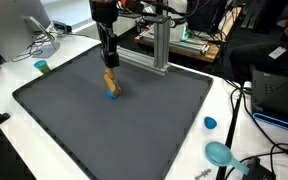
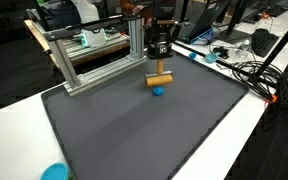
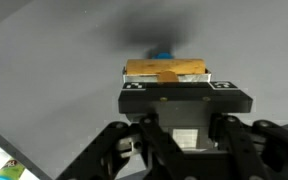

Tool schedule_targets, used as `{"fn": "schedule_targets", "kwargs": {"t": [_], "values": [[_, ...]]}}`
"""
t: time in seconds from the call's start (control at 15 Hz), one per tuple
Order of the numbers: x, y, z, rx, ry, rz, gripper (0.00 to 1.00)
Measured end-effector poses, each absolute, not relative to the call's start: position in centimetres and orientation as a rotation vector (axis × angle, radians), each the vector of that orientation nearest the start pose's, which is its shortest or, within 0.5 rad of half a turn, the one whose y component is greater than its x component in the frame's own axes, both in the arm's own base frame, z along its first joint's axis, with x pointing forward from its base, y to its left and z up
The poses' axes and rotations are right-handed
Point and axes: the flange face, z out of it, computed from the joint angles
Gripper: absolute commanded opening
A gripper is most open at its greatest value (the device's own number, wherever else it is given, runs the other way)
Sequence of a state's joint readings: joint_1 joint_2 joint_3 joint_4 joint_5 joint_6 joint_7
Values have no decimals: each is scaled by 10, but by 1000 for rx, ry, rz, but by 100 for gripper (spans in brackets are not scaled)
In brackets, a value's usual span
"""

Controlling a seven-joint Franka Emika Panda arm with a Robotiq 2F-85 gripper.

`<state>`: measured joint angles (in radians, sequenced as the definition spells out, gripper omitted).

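Mat [image 1: 134,125], white table [image 1: 6,98], claw [image 1: 109,72] with roller [image 1: 111,84]

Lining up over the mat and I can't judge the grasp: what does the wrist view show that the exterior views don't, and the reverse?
Only the wrist view: the tan wooden roller close up, lying crosswise at the gripper, with the small blue round piece peeking out beyond it.
Only the exterior views: the silver aluminium frame behind the arm, and the white table with a blue cap and a teal scoop off the mat.
Both: the gripper closed on the roller, the blue piece just below, and the dark grey mat.
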<state>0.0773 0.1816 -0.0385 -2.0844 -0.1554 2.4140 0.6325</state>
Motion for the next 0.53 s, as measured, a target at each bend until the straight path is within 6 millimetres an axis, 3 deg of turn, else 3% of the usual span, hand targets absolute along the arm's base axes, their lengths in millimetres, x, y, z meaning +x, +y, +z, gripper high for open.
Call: {"fn": "schedule_targets", "kwargs": {"t": [0.53], "values": [[593,25,334,-3115,763,-246,22]]}}
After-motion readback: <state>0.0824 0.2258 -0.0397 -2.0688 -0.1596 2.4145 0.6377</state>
